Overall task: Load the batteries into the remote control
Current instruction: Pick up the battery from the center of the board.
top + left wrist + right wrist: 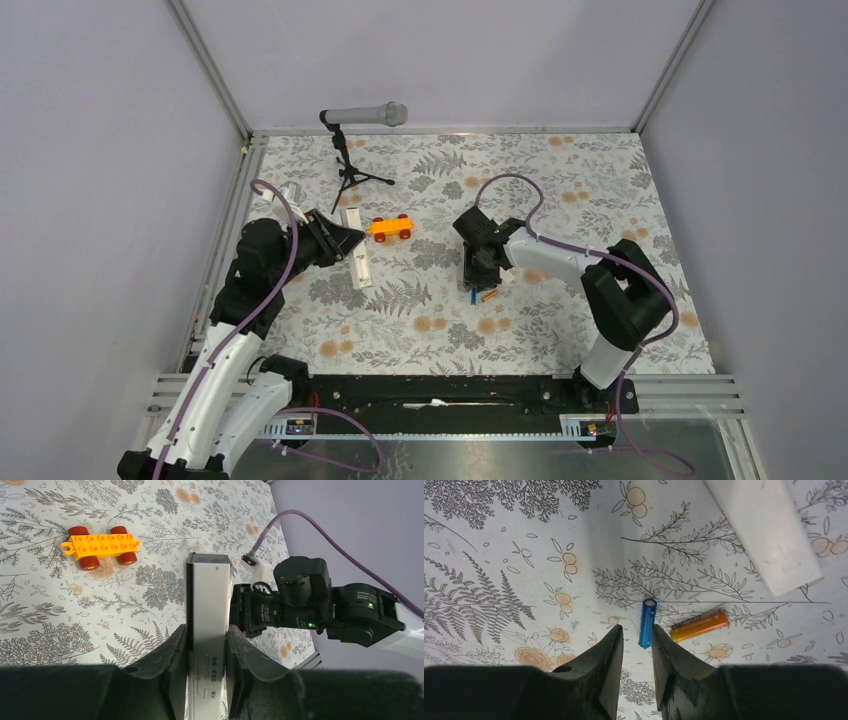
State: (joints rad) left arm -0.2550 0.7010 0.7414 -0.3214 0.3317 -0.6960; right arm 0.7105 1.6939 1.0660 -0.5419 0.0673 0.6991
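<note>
1 blue batt (647, 622) by R fingers (610, 655)

The black two-finger right gripper (636, 630) is pointing down at the floral-print tablecloth (499, 555), fingers sitting slightly apart. The small blue cylinder battery (647, 622) is lying right at the gap between the tips. The small orange cylinder battery (699, 626) is lying tilted just beside it.

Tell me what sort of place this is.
Probably a robot test cell: plain panel walls in metal framing, two arms bolted to a rail, and a floral-patterned tabletop.
</note>
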